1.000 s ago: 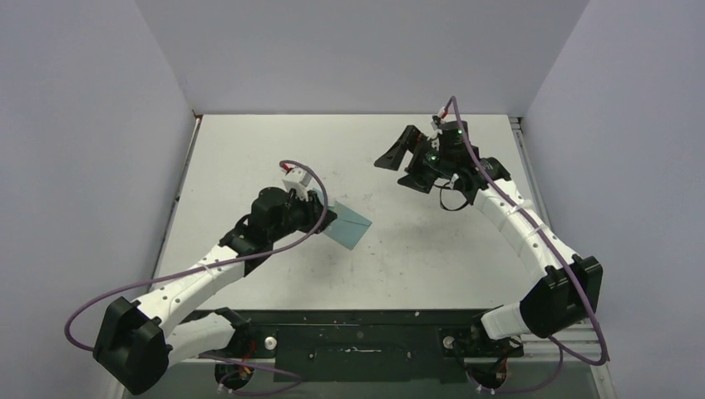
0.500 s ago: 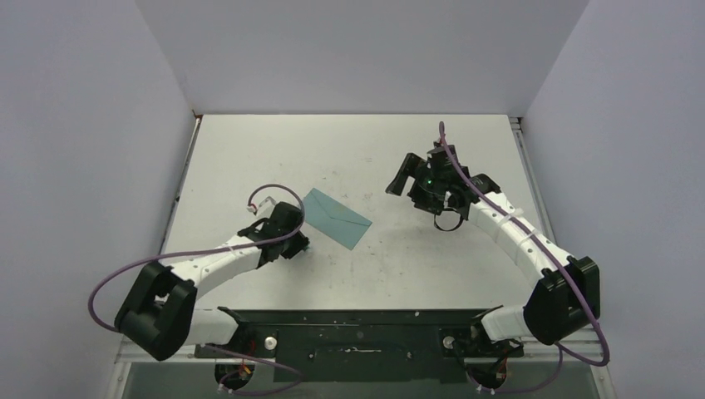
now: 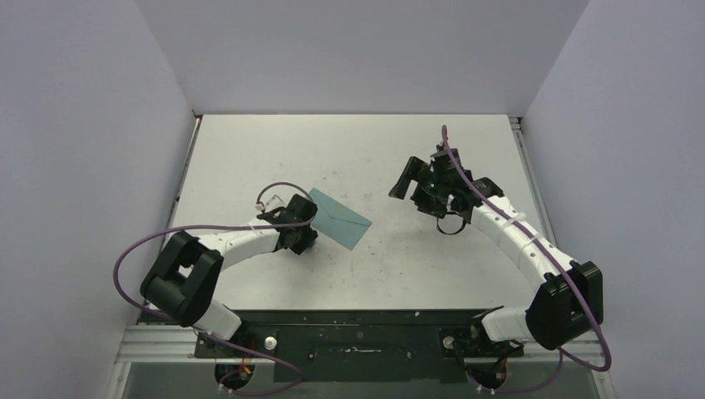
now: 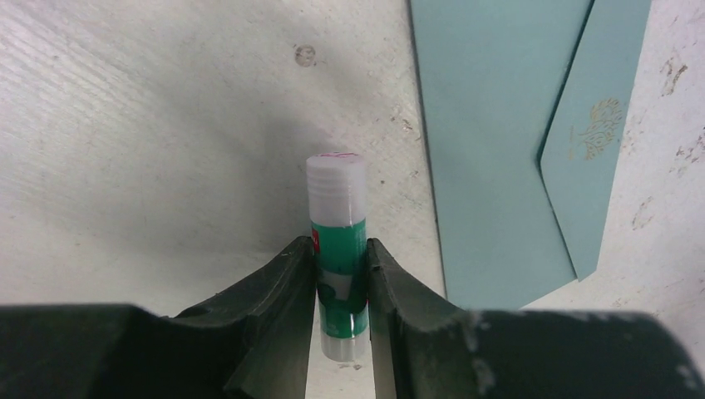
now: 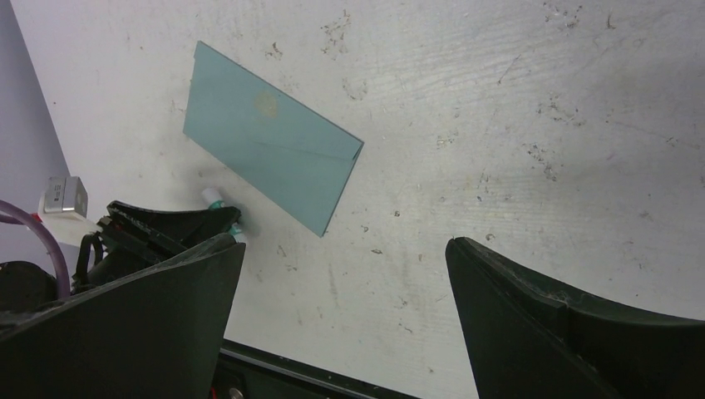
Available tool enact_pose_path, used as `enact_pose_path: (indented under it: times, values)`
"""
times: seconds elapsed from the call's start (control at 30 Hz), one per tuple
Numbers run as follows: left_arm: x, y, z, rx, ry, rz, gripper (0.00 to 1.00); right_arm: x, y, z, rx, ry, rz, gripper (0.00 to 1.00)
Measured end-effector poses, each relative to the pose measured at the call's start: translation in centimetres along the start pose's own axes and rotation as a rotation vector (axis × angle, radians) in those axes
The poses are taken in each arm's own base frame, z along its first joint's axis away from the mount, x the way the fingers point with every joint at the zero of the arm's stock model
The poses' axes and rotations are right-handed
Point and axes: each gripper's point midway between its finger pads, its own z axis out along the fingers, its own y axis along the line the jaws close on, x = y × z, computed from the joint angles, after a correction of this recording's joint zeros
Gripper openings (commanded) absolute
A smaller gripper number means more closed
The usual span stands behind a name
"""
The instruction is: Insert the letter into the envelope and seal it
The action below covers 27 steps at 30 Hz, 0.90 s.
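The teal envelope [image 3: 339,218] lies flat on the table with its pointed flap folded down; it also shows in the left wrist view [image 4: 499,150] and the right wrist view [image 5: 270,137]. The letter is not in view. My left gripper [image 4: 339,249] is low at the table just left of the envelope [image 3: 301,235]. It is shut on a small white glue stick with a green label [image 4: 337,241], whose white end points away from me. My right gripper [image 3: 407,179] hangs open and empty above the table to the right of the envelope; its wide-apart fingers [image 5: 166,299] frame bare table.
The white table top [image 3: 416,258] is scuffed and speckled. Its dark front rail [image 3: 357,332] carries both arm bases. Grey walls close in the back and both sides. The left arm's purple cable [image 3: 150,241] loops out to the left.
My left gripper has left its place over the envelope, swung left and come down at the envelope's left edge. My right gripper has dropped lower and drawn slightly nearer. The envelope has stayed put.
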Motion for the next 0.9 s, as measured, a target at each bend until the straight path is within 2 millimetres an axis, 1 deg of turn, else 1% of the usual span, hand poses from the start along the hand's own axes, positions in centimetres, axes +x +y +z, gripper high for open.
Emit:
enact_pose_path:
  times: [0.13, 0.23, 0.33, 0.37, 0.47, 0.5, 0.53, 0.63, 0.73, 0.8, 0.9]
  values:
    - [0.1, -0.8, 0.2, 0.003, 0.012, 0.001, 0.34, 0.1, -0.1, 0.0, 0.003, 0.004, -0.001, 1.00]
    - [0.2, -1.4, 0.3, 0.011, 0.022, 0.003, 0.44, 0.2, -0.3, -0.2, 0.003, 0.007, -0.011, 1.00]
    - [0.2, -1.7, 0.2, 0.023, 0.025, 0.004, 0.57, 0.2, -0.4, -0.5, 0.005, 0.010, -0.024, 1.00]
    - [0.2, -1.9, 0.1, 0.029, 0.025, 0.005, 0.61, 0.3, -0.5, -0.6, 0.006, 0.011, -0.029, 0.96]
    - [0.2, -2.1, -0.2, 0.038, 0.024, 0.017, 0.74, 0.4, -0.6, -0.9, 0.008, 0.017, -0.047, 0.90]
    - [0.2, -2.1, -0.4, 0.039, 0.024, 0.025, 0.79, 0.5, -0.7, -1.0, 0.011, 0.021, -0.053, 0.90]
    - [0.2, -2.0, -0.6, 0.037, 0.022, 0.030, 0.98, 0.6, -0.8, -1.1, 0.016, 0.027, -0.062, 0.90]
    - [-0.3, -1.7, -1.6, 0.037, 0.009, 0.063, 0.96, 0.5, -0.9, -1.7, 0.027, 0.034, -0.090, 0.90]
    - [-1.5, -2.0, -3.3, 0.058, -0.029, 0.083, 0.96, -0.4, -1.0, -2.4, 0.058, 0.010, -0.117, 0.90]
    - [-2.7, -2.1, -5.0, 0.075, -0.069, 0.102, 0.96, -1.4, -1.5, -3.2, 0.111, -0.021, -0.126, 0.90]
    - [-4.9, -2.4, -8.7, 0.128, -0.141, 0.111, 0.96, -2.9, -2.5, -4.5, 0.200, -0.073, -0.143, 0.90]
